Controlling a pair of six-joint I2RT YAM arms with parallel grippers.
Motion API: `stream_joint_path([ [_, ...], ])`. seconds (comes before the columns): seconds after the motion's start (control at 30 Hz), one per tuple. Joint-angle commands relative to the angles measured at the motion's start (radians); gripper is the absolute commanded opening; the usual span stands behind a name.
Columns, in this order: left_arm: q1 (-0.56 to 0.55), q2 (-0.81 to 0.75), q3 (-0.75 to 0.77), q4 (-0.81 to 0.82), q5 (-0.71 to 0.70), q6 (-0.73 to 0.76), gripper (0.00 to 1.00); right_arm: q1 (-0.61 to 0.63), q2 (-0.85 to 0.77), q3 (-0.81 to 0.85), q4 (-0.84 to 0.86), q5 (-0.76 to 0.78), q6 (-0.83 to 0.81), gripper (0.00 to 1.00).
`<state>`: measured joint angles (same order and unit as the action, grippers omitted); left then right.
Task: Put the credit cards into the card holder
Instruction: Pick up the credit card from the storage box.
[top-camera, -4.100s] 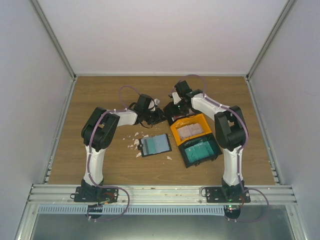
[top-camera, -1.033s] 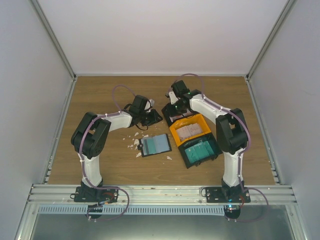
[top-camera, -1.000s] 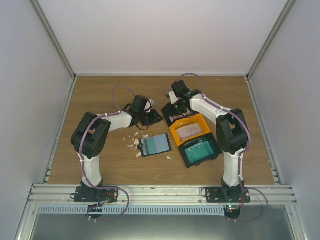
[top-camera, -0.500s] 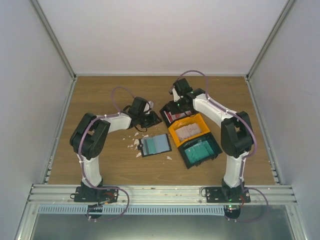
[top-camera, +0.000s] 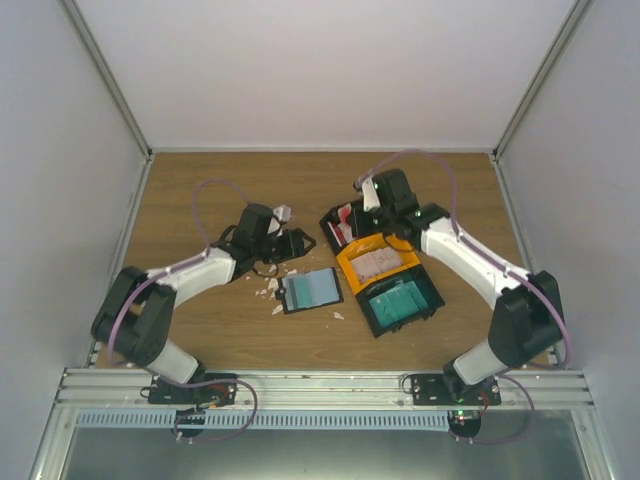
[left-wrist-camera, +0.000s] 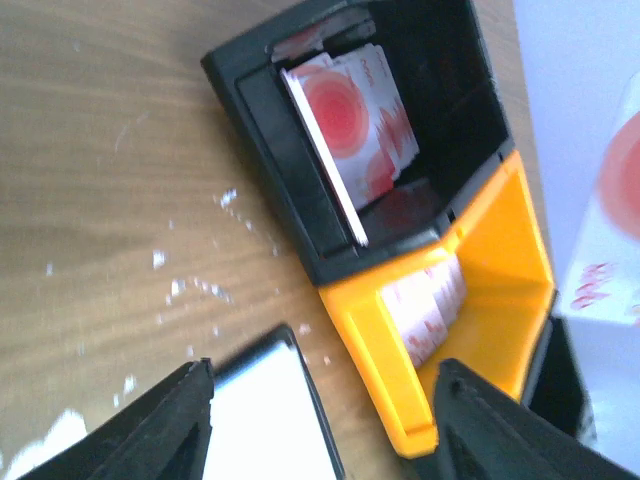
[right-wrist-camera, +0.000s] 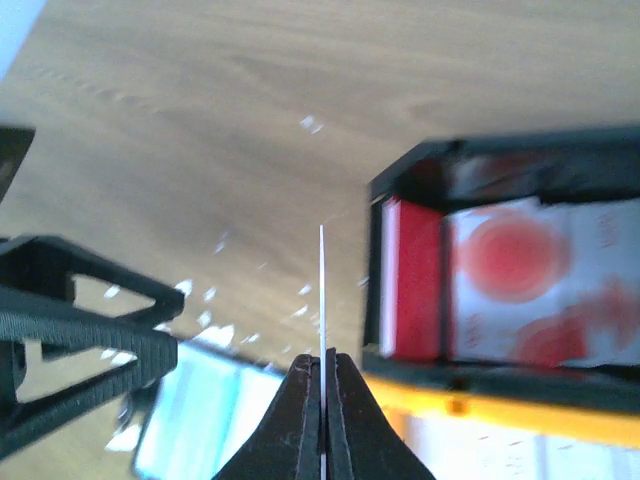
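while the right gripper sits pinched tight on a single credit card, seen edge-on as a thin white line standing straight up out of the fingertips, everything turns on where the card holder lies. from above it lies open and flat on the table, towards the near side and to the left of that gripper, with a corner of the orange tray between the two. its long axis runs roughly left to right, slightly tilted, pale blue-grey pockets facing up. so the card, as i read it, needs carrying down-left and its edge squared to a pocket mouth before it can slide in.

the left gripper is the nearer one, just beyond the holder's far edge. its jaws stand apart with nothing between them, and its own camera shows a corner of the holder right below the fingers. it looks placed to steady the holder, though that's only my call.

the black tray under the right gripper has more white cards with red discs lying face up, and the orange tray has another pink-white batch. white scraps litter the wood left of the holder.

as for writing: red marks and a squiggle of red script on the tray cards, too blurred to read. no brand visible.
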<state>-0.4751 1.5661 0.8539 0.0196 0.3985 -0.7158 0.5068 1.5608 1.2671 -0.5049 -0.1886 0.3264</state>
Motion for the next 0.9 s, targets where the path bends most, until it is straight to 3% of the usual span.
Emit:
stream_joint_path([
  [0.0, 0.007, -0.172, -0.123, 0.051, 0.073, 0.026, 0.67, 0.038, -0.112, -0.210, 0.247, -0.230, 0.104, 0.01],
  [0.17, 0.007, -0.405, -0.263, 0.112, 0.196, -0.010, 0.83, 0.088, -0.195, -0.399, 0.481, -0.352, 0.205, 0.00],
  [0.4, 0.007, -0.549, -0.355, 0.087, 0.268, -0.037, 0.84, 0.159, -0.206, -0.508, 0.669, -0.405, 0.312, 0.00],
  [0.87, 0.007, -0.588, -0.453, 0.256, 0.424, -0.139, 0.49, 0.191, -0.220, -0.596, 0.923, -0.530, 0.494, 0.01],
])
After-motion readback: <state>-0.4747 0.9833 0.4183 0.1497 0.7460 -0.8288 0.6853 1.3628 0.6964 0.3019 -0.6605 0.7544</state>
